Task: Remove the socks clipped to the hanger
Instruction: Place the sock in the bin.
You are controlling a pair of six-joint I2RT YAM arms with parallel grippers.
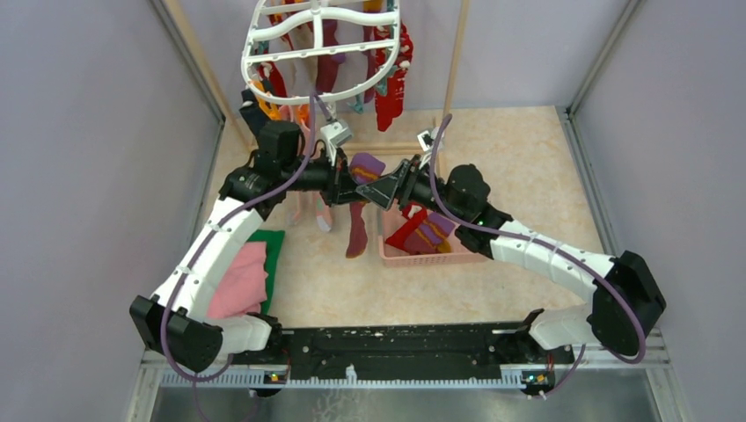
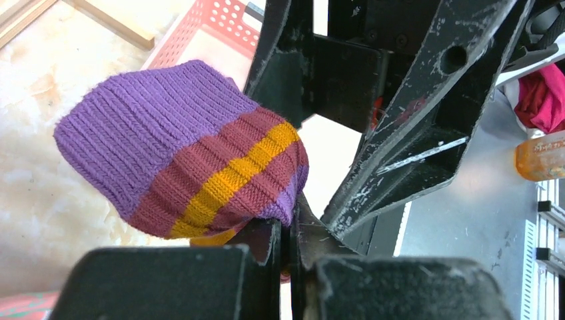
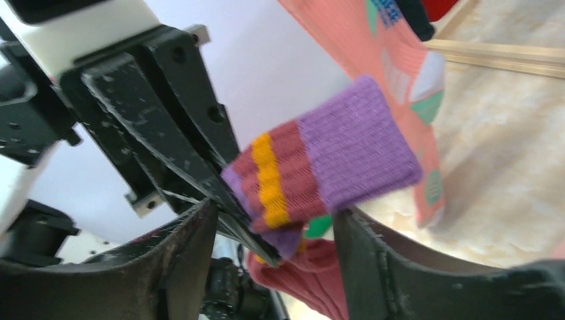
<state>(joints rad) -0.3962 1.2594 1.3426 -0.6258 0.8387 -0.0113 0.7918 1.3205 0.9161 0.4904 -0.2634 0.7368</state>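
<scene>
Two grippers meet near the hanger (image 1: 321,44): left gripper (image 2: 291,227) clamped tight on the purple-cuffed sock (image 2: 180,147) with maroon and yellow bands, right gripper (image 3: 274,212) spread either side of that cuff. More red socks (image 1: 391,88) hang clipped above.

The purple sock (image 2: 153,133) is matt ribbed knit cloth. The left hand (image 2: 290,237) is scuffed, scratched black plastic. The hanger (image 1: 249,57) is smooth white plastic.
</scene>
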